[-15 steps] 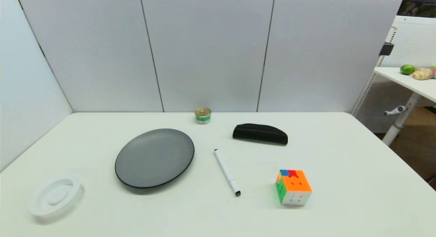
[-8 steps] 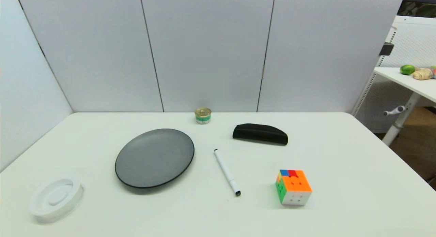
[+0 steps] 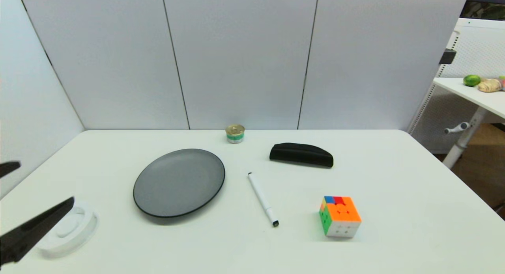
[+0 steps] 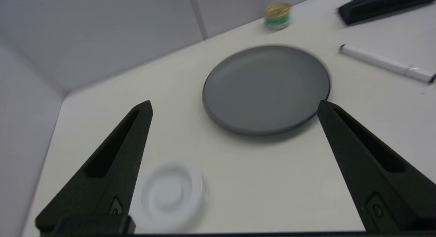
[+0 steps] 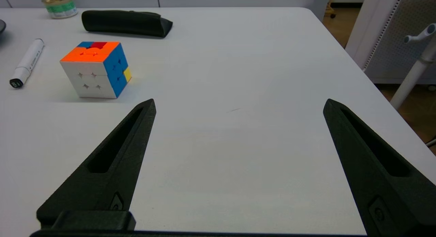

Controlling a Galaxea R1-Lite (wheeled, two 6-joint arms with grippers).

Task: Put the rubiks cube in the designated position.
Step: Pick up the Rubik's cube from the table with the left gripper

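The rubiks cube (image 3: 340,215) stands on the white table at the front right, its orange face up with blue and red squares; green and white faces show on its sides. No gripper touches it. In the right wrist view the cube (image 5: 95,68) lies ahead of my open right gripper (image 5: 239,100), which holds nothing. My left gripper (image 3: 46,181) comes in at the far left, open and empty, above the white ring dish (image 3: 81,226). No mark shows the designated position; bare tabletop (image 3: 394,179) surrounds the cube.
A dark grey plate (image 3: 179,182) sits left of centre, with a white marker pen (image 3: 262,199) beside it. At the back are a black case (image 3: 301,154) and a small tin (image 3: 235,133). The table's right edge (image 3: 453,175) drops off near a side table.
My left gripper's fingers have come into the head view at the left edge, over the ring dish. The cube and the other objects have not moved.
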